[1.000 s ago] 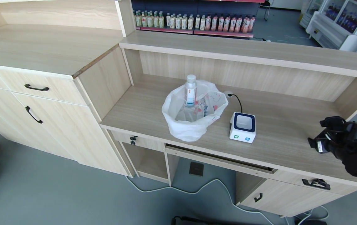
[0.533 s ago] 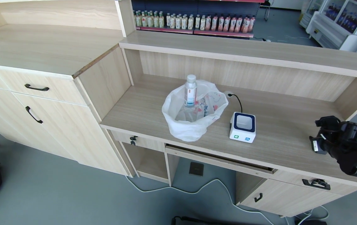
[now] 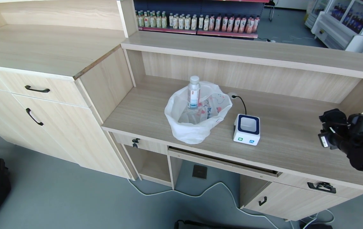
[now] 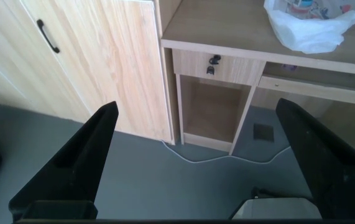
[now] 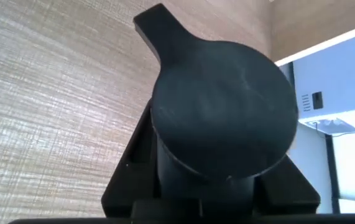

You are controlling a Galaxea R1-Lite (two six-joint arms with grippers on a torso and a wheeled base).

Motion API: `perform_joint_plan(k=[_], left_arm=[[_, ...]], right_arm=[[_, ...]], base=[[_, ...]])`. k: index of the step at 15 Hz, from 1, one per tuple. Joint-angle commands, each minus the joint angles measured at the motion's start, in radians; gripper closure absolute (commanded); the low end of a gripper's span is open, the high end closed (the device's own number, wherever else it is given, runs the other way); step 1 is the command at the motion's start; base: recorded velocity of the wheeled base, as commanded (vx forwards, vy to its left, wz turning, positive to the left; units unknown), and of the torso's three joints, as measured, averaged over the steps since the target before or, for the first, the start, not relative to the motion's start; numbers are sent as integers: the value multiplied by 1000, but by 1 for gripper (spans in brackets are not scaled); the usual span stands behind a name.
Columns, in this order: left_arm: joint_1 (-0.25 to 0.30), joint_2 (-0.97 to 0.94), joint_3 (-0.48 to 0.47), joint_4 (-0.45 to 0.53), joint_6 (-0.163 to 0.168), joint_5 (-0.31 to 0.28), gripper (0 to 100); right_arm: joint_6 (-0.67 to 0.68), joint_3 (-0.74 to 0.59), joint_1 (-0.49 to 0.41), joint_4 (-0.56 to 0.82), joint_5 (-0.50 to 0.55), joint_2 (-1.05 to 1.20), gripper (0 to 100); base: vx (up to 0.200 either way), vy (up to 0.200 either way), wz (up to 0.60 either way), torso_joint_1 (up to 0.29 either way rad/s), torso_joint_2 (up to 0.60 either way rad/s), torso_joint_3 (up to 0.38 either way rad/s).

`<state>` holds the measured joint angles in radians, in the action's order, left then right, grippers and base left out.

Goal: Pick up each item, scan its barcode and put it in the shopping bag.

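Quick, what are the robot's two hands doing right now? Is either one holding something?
Left hand: open, holding nothing.
Right hand: closed, holding a black object.

Blocked midway along the light-wood surface (image 3: pixel 296 133) by a white plastic shopping bag (image 3: pixel 187 130), clear upright bottle (image 3: pixel 194 92) poking above its rim. Just right of it, small white-and-navy box scanner (image 3: pixel 247 128), black cable (image 3: pixel 242 104) curling behind. Hemmed behind by wooden back panel (image 3: pixel 248 74) topped by a ledge (image 3: pixel 248 51). Passable over bare wood right of scanner.
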<state>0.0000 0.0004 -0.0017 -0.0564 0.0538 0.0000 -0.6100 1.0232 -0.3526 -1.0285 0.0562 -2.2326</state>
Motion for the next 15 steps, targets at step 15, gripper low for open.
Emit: perform_joint_plan(k=[15], left_arm=[[0,0,0,0,0,0,0]], right_arm=[[-1518,-607,768,36,-460,984,100]], base=[[0,0,0,0,0,0]])
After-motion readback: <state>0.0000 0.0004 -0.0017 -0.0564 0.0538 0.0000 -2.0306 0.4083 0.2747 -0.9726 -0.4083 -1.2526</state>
